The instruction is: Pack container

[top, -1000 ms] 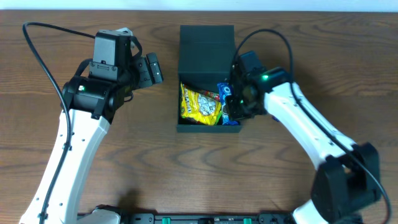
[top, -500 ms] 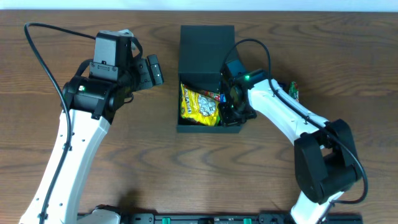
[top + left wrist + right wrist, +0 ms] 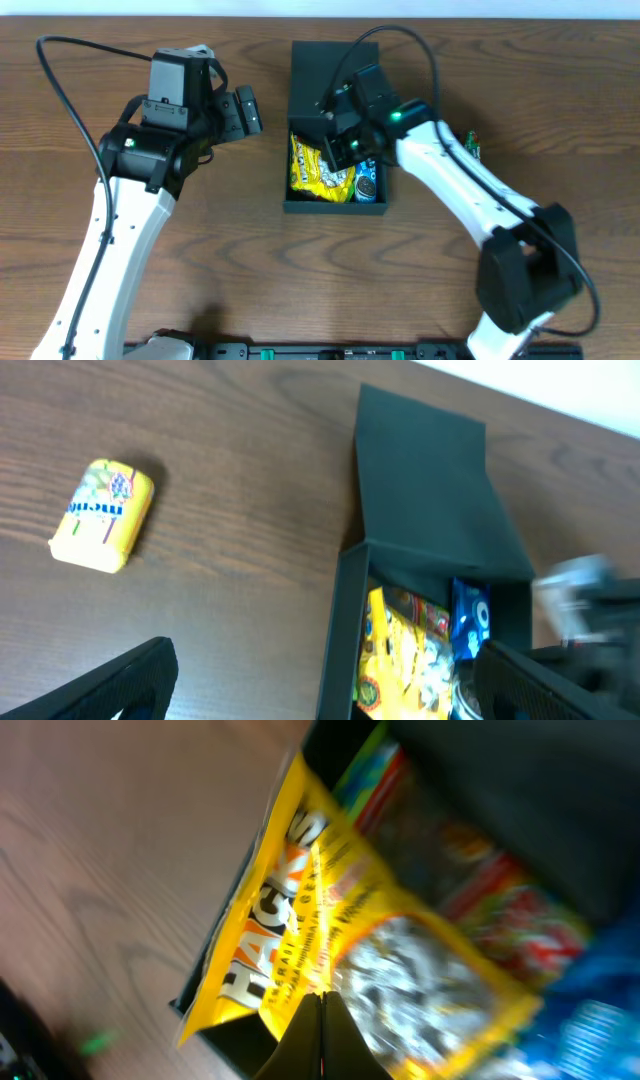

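The dark teal container (image 3: pixel 333 206) stands open at the table's middle, its flap lid (image 3: pixel 322 75) laid back. A yellow snack bag (image 3: pixel 318 170) and a blue packet (image 3: pixel 370 185) lie inside. My right gripper (image 3: pixel 340 140) hovers over the box's back part, shut with nothing between its fingers; in the right wrist view the joined fingertips (image 3: pixel 322 1005) sit over the yellow bag (image 3: pixel 330 920). My left gripper (image 3: pixel 245 110) is open and empty, left of the box. The left wrist view shows the container (image 3: pixel 340 630), its lid (image 3: pixel 430 490) and the bag (image 3: pixel 405 650) between my open left fingers (image 3: pixel 320 700).
A small yellow candy pack (image 3: pixel 102 515) lies on the wood table left of the box; it does not show in the overhead view. A small green item (image 3: pixel 472 148) lies right of the box beside my right arm.
My right gripper has swung from the box's right side up and left over its back part. The blue packet now lies uncovered in the box's right side. The left arm has not moved.
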Tool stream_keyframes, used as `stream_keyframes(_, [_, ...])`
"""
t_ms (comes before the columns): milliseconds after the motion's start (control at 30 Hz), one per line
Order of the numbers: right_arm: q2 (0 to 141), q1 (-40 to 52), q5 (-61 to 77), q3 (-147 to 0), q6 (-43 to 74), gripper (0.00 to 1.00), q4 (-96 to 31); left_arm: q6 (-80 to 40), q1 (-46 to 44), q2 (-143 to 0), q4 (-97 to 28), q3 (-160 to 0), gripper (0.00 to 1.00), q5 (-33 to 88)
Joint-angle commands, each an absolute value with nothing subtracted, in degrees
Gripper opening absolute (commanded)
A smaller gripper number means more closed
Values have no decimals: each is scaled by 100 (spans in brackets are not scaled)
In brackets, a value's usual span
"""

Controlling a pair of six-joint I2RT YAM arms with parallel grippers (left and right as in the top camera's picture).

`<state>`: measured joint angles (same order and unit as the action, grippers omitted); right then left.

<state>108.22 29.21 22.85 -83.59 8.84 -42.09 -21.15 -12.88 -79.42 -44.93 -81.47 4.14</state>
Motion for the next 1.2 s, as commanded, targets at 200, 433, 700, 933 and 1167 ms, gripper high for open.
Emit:
stream_keyframes(200, [11671,3363,2554,-8344,655,1,-4110,-1927,-1046,-7575,-4609,-8267,95,403])
stream_keyframes(433, [11273,3148,3448,-8672,355,1,-4257,-1811,-1041,-7572,-4628,-8267,95,399])
stream_keyframes(700, [10680,2954,2324,-8680,161,1,-4464,-1686,-1039,-7577,-4685,-8267,95,67])
stream_keyframes(933, [11369,3118,2333,-8545,156,1,-4436,-1686,-1039,-7675,-4689,-8267,95,67])
stream_keyframes(1167, [11834,3155,2335,-8545,161,1,-4407,-1669,-891,-7846,-4759,-8265,95,60])
